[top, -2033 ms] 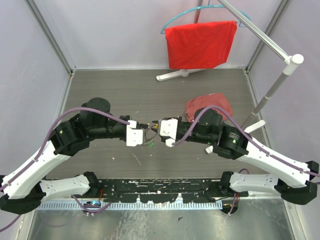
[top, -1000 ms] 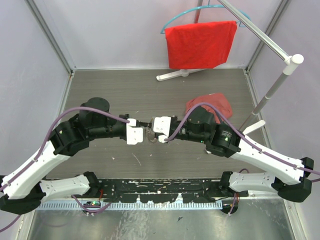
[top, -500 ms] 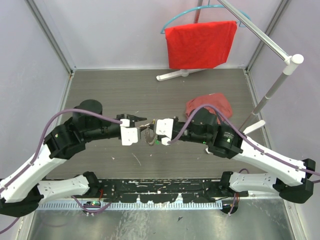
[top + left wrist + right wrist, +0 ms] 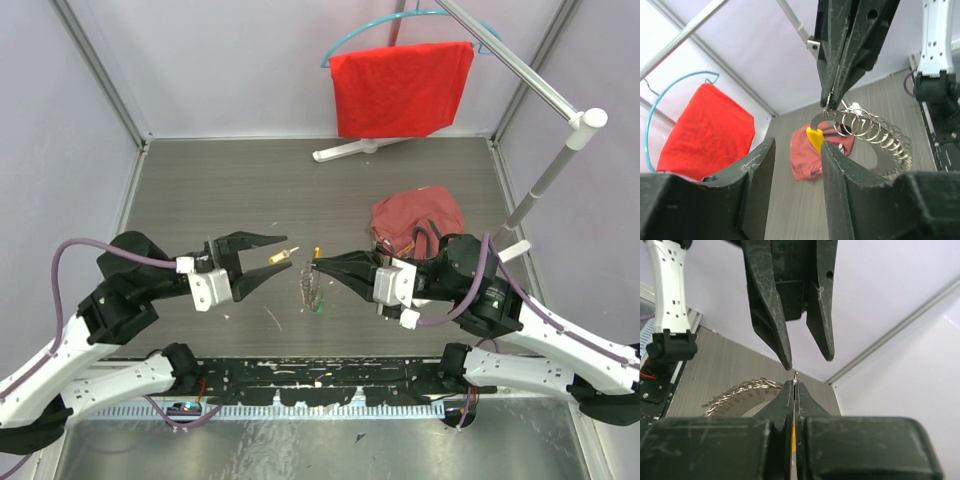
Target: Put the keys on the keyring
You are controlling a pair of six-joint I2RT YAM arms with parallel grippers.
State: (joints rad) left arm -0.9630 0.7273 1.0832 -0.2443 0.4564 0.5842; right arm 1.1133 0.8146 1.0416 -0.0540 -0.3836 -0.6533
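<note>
My right gripper (image 4: 316, 264) is shut on the top of the keyring (image 4: 310, 286), a grey coiled loop that hangs below its tips. The loop's yellow section (image 4: 318, 252) sits right at the tips. A green key (image 4: 315, 307) shows at the loop's lower end. In the left wrist view the right gripper (image 4: 827, 102) pinches the keyring (image 4: 870, 132) just above the yellow section (image 4: 815, 138). My left gripper (image 4: 288, 252) stands open a short way to the left. A gold key (image 4: 279, 257) shows between its tips from above, but not in the wrist view. In the right wrist view the left gripper (image 4: 809, 361) hangs open over the shut right gripper (image 4: 795, 385).
A maroon cloth heap (image 4: 418, 215) lies on the table behind the right arm. A red cloth on a teal hanger (image 4: 400, 85) hangs from a white rack (image 4: 545, 185) at the back right. Purple walls close in the sides and back.
The left gripper has opened and drawn back to the left. The right gripper has shut on the keyring, and the grippers stand apart.
</note>
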